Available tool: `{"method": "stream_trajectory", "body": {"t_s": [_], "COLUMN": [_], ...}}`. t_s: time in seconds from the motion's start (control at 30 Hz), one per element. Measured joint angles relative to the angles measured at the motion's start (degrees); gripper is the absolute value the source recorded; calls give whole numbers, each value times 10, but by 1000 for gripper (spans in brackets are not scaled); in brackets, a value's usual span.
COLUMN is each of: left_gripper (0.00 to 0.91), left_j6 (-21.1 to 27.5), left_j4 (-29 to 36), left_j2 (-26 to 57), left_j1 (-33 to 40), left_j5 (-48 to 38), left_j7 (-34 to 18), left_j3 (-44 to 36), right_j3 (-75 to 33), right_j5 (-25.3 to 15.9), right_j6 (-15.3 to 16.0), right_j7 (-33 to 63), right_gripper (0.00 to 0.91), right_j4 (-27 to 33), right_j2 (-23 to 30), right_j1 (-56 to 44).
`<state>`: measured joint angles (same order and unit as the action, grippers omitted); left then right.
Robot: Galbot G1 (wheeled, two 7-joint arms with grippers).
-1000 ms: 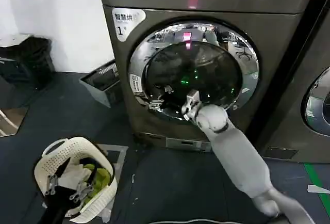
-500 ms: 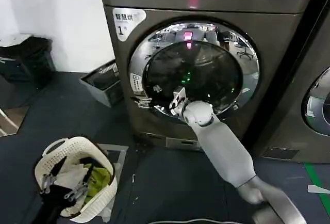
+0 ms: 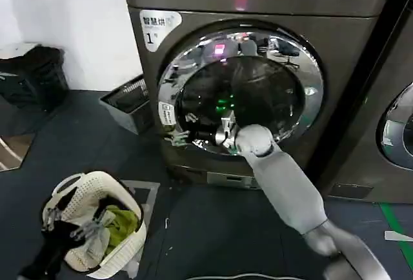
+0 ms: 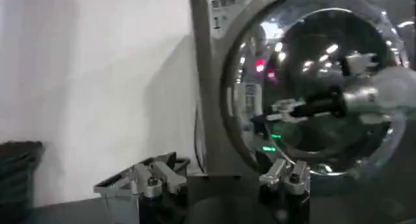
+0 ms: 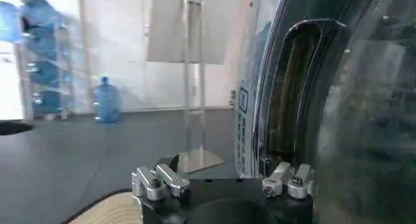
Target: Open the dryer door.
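The dryer (image 3: pixel 258 93) is standing against the white wall, its corner sticker (image 3: pixel 158 27) sitting above and to the left of the dryer door (image 3: pixel 242 90). The door is filling most of the dryer's front, its chrome ring wrapping the dark glass.

The right gripper (image 3: pixel 224 131) is reaching up to the lower left part of the door, with the pale grey forearm slanting down and away from the door toward the robot. In the left wrist view this gripper (image 4: pixel 273 112) is pointing at the door's left edge, fingers spread slightly, holding nothing that can be made out. In its own wrist view the right gripper (image 5: pixel 224 183) is showing its two fingertips apart, with the recessed slot (image 5: pixel 289 95) in the door's black rim just beyond them; whether a finger is touching the slot cannot be told.

The left gripper (image 4: pixel 221 180) is hanging low, well left of the door, its fingers wide apart and empty.

A white laundry basket (image 3: pixel 122 244) of clothes is lying on the dark floor, below and left of the door.
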<state>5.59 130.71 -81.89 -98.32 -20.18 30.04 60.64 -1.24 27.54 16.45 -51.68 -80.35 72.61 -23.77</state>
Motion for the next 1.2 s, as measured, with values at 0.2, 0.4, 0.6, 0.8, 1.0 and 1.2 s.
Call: {"method": "stream_trajectory", "body": {"t_s": [0.2,0.4,0.6,0.8,1.0,1.2], "left_gripper": [907,907,907,907,907,907], "left_j6": [18,14,48,112,119,97], "left_j4": [-44,-105,-165,-197,-242,-305], "left_j2": [62,125,180,238,281,285], "left_j1": [49,109,158,208,280,384], "left_j5": [-48,-84,-157,-236,-246,-250], "left_j7": [21,37,33,33,83,113], "left_j3": [-1,-12,-34,-78,-174,-303], "right_j3": [-23,-47,-90,-147,-244,-407], "right_j5": [1,-10,-8,17,45,95], "right_j6": [-4,-6,-11,-24,-49,-65], "right_j7": [-81,-166,-255,-307,-320,-320], "right_gripper": [907,907,907,907,907,907], "right_j4": [-44,-92,-143,-202,-265,-312], "right_j2": [-37,-80,-121,-161,-193,-187], "right_j1": [-32,-73,-137,-210,-307,-430]}}
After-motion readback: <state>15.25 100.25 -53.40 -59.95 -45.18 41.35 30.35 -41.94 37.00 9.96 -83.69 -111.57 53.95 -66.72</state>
